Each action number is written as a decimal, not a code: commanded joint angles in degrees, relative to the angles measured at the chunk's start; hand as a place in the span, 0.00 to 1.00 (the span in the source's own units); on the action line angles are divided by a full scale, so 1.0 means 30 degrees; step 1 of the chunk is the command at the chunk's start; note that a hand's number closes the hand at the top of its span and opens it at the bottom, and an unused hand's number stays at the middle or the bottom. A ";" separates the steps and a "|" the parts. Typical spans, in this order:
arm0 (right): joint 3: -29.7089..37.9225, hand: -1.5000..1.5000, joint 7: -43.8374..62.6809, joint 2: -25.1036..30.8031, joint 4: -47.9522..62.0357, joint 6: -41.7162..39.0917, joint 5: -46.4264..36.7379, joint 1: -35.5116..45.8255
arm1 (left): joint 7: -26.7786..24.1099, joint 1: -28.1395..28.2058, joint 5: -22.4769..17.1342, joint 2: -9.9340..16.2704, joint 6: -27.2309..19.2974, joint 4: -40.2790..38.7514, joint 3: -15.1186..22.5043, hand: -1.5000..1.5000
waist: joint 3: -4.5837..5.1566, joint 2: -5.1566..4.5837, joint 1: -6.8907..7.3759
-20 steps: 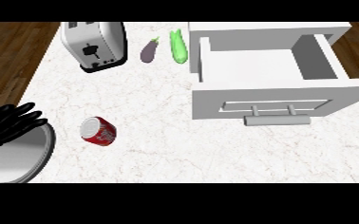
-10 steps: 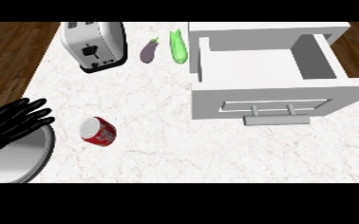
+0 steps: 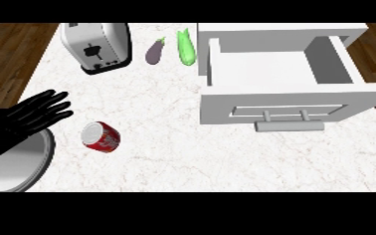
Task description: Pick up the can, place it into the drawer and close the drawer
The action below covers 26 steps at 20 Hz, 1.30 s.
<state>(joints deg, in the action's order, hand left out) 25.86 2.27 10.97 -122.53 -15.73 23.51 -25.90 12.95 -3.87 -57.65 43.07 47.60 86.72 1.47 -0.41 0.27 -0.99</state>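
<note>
Counted on the counter [image 3: 183,144]: one can [image 3: 101,137], red. One toaster [image 3: 96,47]. One eggplant [image 3: 155,51]. One green vegetable [image 3: 186,46], long; kind could not be told. One drawer [image 3: 283,102], white, with one handle [image 3: 289,125]. One hand [image 3: 33,114], black, was in view at the left edge.

Left hand open at the view's left edge

Only the left hand [image 3: 33,113] shows, black, coming in from the lower left. Its fingers [image 3: 50,102] are straight and slightly spread, pointing up and to the right, with nothing between them. The palm faces down over the worktop [image 3: 161,139]. The right hand is out of the view.
</note>
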 commanded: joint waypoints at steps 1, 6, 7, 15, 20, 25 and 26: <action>0.1016 0.00 0.0438 -0.0038 -0.0539 -0.0570 0.0702 -0.0684 | 0.0725 -0.1888 0.0970 -0.1251 0.0076 -0.2588 0.0365 0.00 | 0.0144 -0.0110 -0.0044; 0.1617 0.00 0.0436 -0.0585 -0.1040 -0.1607 0.1098 -0.0973 | -0.1433 -0.1908 0.5359 -0.3412 0.1929 -0.4529 -0.0817 0.00 | 0.0147 -0.0082 0.0119; 0.1220 0.00 0.1061 -0.0615 -0.0774 -0.0685 0.0225 0.0008 | -0.1231 -0.2207 0.6140 -0.4391 0.0106 -0.3390 -0.0396 0.00 | 0.0143 -0.0086 0.0203; 0.2247 0.00 0.0884 -0.1509 -0.1005 -0.2170 0.0735 -0.0618 | -0.5134 -0.2358 1.1658 -0.6120 0.1397 -0.6723 -0.1699 0.00 | 0.0149 -0.0083 0.0150; 0.3561 0.00 0.0952 -0.1045 -0.0167 -0.3266 0.2162 -0.0668 | -0.9100 -0.3613 1.4625 -0.5097 0.3064 -1.1379 -0.2970 0.00 | 0.0159 -0.0115 0.0038; 0.3171 0.00 0.1020 -0.1444 -0.0197 -0.3172 0.1286 0.0136 | -1.2134 -0.5745 1.7384 -0.4980 0.2527 -1.5361 -0.2788 0.00 | 0.0173 -0.0172 -0.0086; 0.3515 0.00 0.0902 -0.1076 0.0341 -0.3575 0.1443 0.0376 | -1.2590 -0.5456 1.7860 -0.5663 0.1885 -1.5348 -0.2428 0.00 | 0.0165 -0.0153 -0.0012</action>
<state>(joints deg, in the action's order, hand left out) 35.26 5.76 7.89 -122.56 -24.39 27.55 -25.04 -15.65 -17.90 -9.24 26.24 50.76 47.69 -5.97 0.09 -0.18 -0.95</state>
